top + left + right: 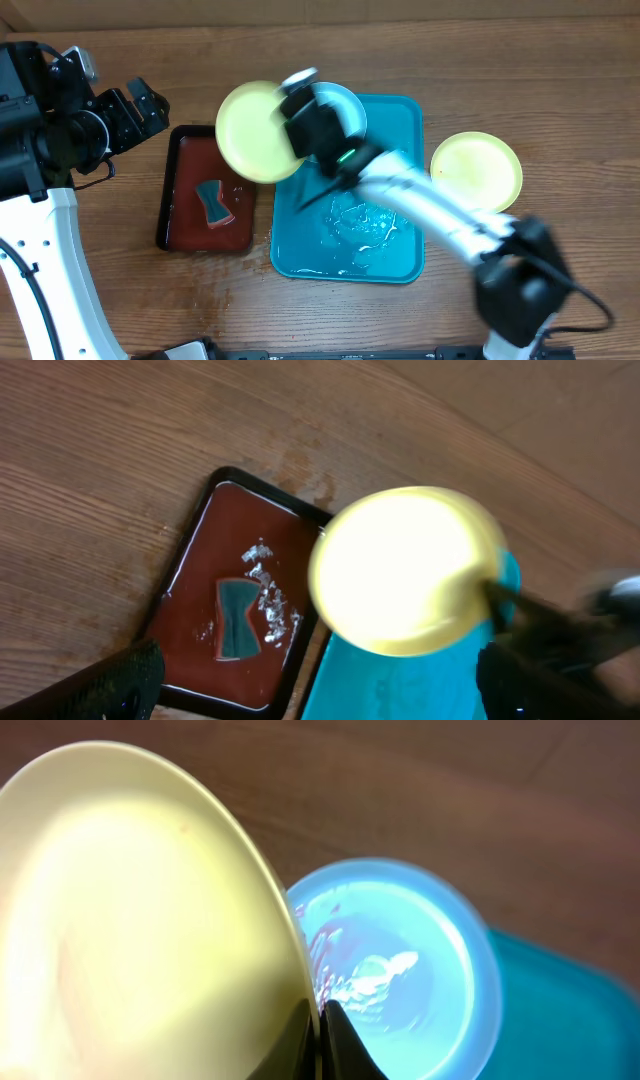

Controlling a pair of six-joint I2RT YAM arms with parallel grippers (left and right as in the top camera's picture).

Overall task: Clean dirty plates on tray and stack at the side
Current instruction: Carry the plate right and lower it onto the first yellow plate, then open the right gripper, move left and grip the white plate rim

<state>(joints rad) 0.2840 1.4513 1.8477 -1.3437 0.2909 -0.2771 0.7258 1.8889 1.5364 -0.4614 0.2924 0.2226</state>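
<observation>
Plates sit in three places. One yellow-green plate [252, 132] is clamped at its rim by the right claw [319, 1038], whose fingers are pinched together on the edge. It hangs tilted over the gap between the dark red tray [180, 215] and the turquoise tray [400, 255]. Its face is blurred and looks plain pale, so I cannot tell whether any smear is on it. The pale blue plate [410, 955] lies flat in the far left corner of the turquoise tray, partly under the right arm, with red streaks and wet foam in its centre. A second yellow-green plate [478, 170] rests on the bare desk [520, 70] just to the right of the turquoise tray, apart from its rim. Watery foam [362, 222] is spread over the middle of the turquoise tray. A teal sponge [237, 618] lies in the dark red tray with flecks of foam beside it. The left claw [152, 112] hangs over the desk to the left of the dark red tray, its fingers well apart and holding nothing.
</observation>
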